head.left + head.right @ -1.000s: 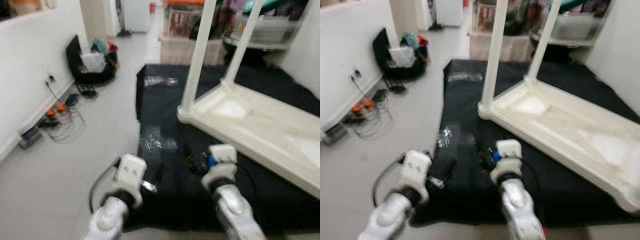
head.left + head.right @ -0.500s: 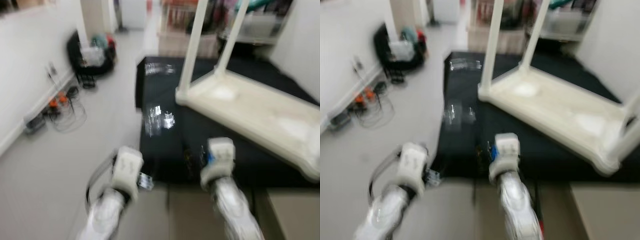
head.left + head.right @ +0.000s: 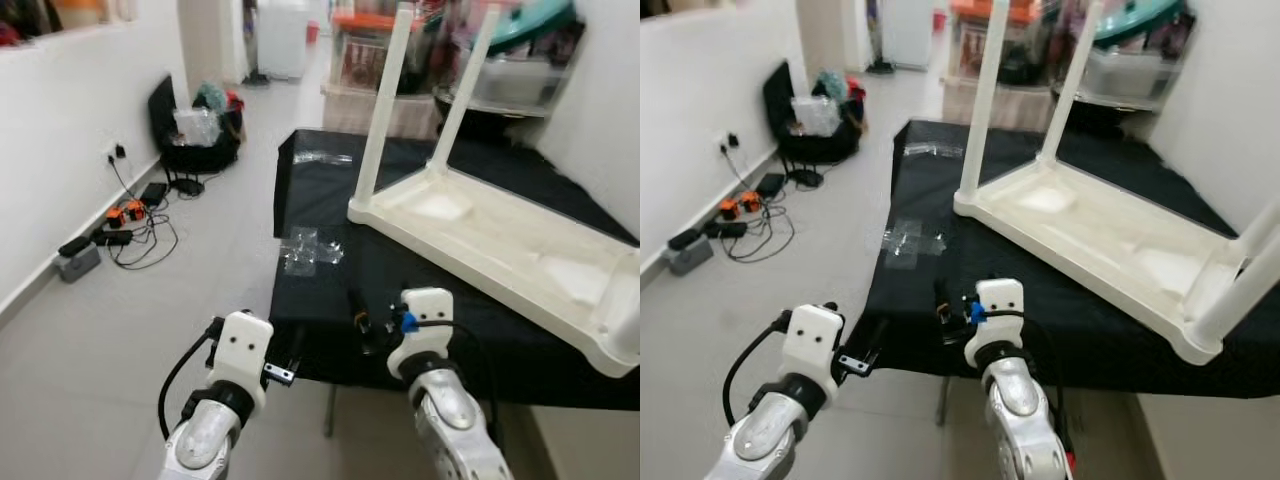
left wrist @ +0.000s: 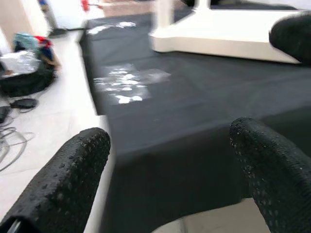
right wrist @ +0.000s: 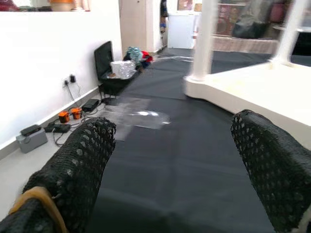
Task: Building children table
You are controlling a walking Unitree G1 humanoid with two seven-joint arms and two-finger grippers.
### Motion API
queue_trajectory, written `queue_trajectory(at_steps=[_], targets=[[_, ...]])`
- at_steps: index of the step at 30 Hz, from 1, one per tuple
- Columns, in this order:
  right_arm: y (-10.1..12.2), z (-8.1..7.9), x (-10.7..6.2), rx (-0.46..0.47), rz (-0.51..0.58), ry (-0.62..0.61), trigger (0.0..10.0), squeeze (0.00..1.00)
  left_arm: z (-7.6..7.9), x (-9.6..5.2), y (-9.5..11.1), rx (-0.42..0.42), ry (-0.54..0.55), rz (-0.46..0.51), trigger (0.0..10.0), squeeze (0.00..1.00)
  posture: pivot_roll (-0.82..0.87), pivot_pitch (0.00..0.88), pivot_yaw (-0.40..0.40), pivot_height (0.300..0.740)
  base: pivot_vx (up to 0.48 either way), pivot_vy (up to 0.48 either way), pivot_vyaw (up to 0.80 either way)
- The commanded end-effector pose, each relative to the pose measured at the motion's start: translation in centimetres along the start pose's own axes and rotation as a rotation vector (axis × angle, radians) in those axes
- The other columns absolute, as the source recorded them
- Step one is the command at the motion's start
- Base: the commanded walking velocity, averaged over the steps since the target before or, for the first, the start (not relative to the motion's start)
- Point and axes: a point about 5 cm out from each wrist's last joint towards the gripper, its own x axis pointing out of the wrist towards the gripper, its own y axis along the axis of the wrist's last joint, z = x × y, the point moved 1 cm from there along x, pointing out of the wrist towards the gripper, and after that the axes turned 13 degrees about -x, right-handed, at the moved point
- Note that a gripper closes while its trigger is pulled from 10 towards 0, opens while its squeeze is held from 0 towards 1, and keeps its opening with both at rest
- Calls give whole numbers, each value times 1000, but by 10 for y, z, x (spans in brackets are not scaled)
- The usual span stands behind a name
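A white children's table [image 3: 500, 250] lies upside down on a black cloth-covered surface [image 3: 330, 200]. Two of its legs [image 3: 385, 100] point upward, and a third leg [image 3: 1240, 290] rises at the right. Crossed strips of clear tape are stuck on the cloth to the left of the table, with another strip [image 3: 325, 157] farther back. My left gripper [image 4: 170, 160] is open at the near left corner of the cloth, holding nothing. My right gripper [image 5: 175, 160] is open over the cloth's near edge, short of the table, also holding nothing.
A white wall runs along the left. Cables and a power strip [image 3: 120, 225] lie at its foot, and a black bag [image 3: 195, 125] with bundles sits against it. Storage bins and shelves [image 3: 520, 70] stand at the back. Grey floor [image 3: 150, 300] lies open on the left.
The whole picture has shifted: the camera has pulled back, so the cloth's near edge and a third table leg show. Both arms keep the same pose in front of me.
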Motion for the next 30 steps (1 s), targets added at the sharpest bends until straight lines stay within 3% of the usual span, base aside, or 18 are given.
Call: queue_trajectory(at_steps=[1, 7, 15, 17, 19, 20, 22, 25, 26, 27, 30], targets=[[-5, 7, -1, -6, -26, -24, 10000, 0, 4, 1, 0, 3, -16, -2, 10000, 0, 33, 0, -75, 740, 0, -428, 0], [-4, 9, 1, -1, -22, -33, 10000, 0, 3, 2, -1, 4, -15, -5, 10000, 0, 33, 0, -77, 740, 0, -429, 0], [-1, 5, 1, 82, 10, 69, 10000, 0, 2, 3, -1, -17, -3, -13, 10000, 0, 34, 0, -73, 740, 0, 0, 0], [-2, 12, 2, 74, 8, 68, 10000, 0, 1, 3, -1, -17, -3, -12, 10000, 0, 32, 0, -73, 740, 0, 0, 0], [-14, 39, 4, 70, -52, -13, 10000, 0, 1, 3, -2, -24, -2, -14, 10000, 0, 26, 0, -68, 740, 0, 0, 0], [-14, 39, 4, 70, -52, -13, 10000, 0, 1, 3, -2, -24, -2, -14, 10000, 0, 26, 0, -68, 740, 0, 0, 0], [-29, 56, 2, 139, -148, -46, 10000, 0, 0, 3, -1, -25, 2, -13, 10000, 0, 27, 0, -70, 740, 0, 0, 0], [-35, 58, 1, 182, -181, -28, 10000, 0, -1, 3, -1, -24, 4, -12, 10000, 0, 27, 0, -68, 740, 0, 0, 0], [-43, 61, -1, 204, -240, 20, 10000, 0, -2, 3, -1, -21, 9, -13, 10000, 0, 25, 0, -64, 740, 0, 0, 0], [-50, 70, -3, 154, -274, 28, 10000, 0, -3, 3, -1, -23, 10, -12, 10000, 0, 24, 0, -61, 740, 0, 0, 0], [-50, 70, -3, 154, -274, 28, 10000, 0, -3, 3, -1, -23, 10, -12, 10000, 0, 24, 0, -61, 740, 0, 0, 0]])
